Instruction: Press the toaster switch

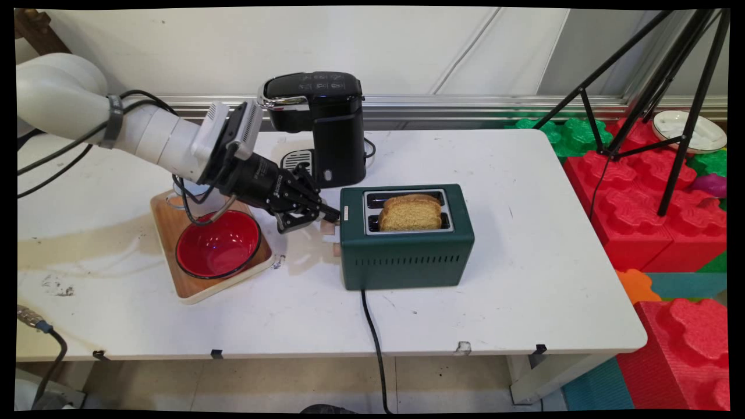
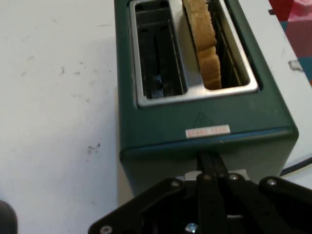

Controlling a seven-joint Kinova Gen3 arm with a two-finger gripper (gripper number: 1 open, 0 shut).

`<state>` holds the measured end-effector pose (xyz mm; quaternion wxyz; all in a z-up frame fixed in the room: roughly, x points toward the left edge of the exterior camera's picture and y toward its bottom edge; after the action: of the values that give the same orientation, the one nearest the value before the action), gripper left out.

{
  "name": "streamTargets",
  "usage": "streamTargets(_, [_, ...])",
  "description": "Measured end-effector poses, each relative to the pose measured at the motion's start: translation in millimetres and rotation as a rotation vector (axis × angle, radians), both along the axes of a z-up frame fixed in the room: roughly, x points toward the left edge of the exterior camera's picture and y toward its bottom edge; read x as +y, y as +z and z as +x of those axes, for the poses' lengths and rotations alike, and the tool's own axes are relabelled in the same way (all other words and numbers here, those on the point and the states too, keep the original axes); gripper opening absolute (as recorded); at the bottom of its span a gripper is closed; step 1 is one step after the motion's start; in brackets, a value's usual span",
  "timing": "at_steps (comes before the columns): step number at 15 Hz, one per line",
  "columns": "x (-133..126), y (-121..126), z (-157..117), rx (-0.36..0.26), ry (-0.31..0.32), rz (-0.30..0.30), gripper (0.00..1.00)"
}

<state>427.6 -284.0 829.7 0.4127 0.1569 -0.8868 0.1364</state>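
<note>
The black two-finger claw (image 1: 329,216) is low over the white table (image 1: 524,279), at the left end face of the dark green metal toaster (image 1: 406,251). In the hand view its two fingers (image 2: 210,168) stand pressed together, with no gap between them, and their tips lie against the toaster's end wall just under the upper edge. Nothing is seen between them. In the main view a small pale lever knob (image 1: 329,228) of the toaster sits just below the fingertips; I cannot tell if the claw touches it.

Straight ahead of the claw, on top of the toaster, there are two long slots with a silver frame. The slot farther back is dark inside. In the nearer slot stands a golden brown slice of toast bread (image 1: 410,213), upright, with its upper part above the frame. A small white label with red letters (image 2: 207,131) is on the toaster's top edge, just in front of the fingertips.

Behind the claw, toward the wall, stands a black capsule coffee machine (image 1: 326,125), near the toaster but apart from it. Under the wrist and the arm lies a square wooden board (image 1: 192,288) with a round red bowl with a dark rim (image 1: 218,244) on it. A black power cable (image 1: 372,337) goes from the toaster's near side over the table edge.
</note>
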Motion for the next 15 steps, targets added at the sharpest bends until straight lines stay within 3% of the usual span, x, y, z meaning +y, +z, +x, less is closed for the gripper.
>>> streamTargets(15, [-1,-35,-1,-0.068,-0.005,0.045,0.0])
